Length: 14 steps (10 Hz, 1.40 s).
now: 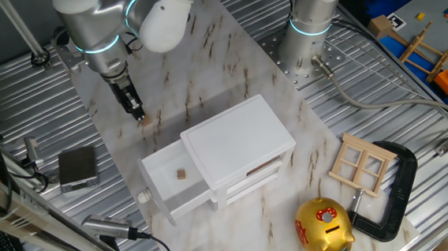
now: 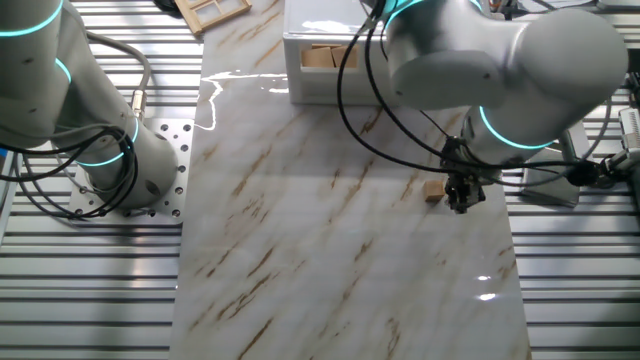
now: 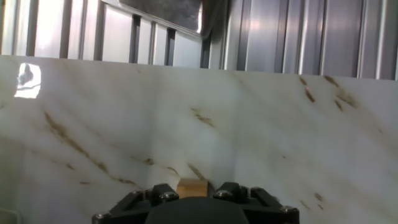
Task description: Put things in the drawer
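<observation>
One cube [image 1: 181,174] in drawer [image 1: 161,180] — another [image 2: 433,190] at fingers [image 2: 462,201].

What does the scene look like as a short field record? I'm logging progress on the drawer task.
gripper: low over the table, beside a loose cube; partly open
drawer: pulled open
cube in drawer: one
cabinet: white, mid-table
frame: wooden, right of cabinet
piggy bank: gold, near edge
clamp: black, beside frame
</observation>
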Each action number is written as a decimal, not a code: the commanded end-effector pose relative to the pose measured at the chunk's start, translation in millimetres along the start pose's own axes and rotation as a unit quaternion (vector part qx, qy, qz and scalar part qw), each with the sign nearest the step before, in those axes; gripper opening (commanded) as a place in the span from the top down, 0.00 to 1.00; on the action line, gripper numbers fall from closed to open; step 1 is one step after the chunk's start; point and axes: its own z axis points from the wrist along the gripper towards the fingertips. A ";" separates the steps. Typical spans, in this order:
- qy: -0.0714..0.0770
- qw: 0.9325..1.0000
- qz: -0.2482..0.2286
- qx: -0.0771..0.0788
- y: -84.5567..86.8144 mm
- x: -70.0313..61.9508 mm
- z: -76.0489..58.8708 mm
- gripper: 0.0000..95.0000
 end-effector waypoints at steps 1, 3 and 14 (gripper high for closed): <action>0.002 1.000 0.002 -0.001 -1.3 1.6 1.8 0.40; 0.001 1.000 0.006 -0.004 -3.3 6.5 5.6 0.40; -0.003 1.000 0.022 -0.009 0.9 8.8 23.1 0.60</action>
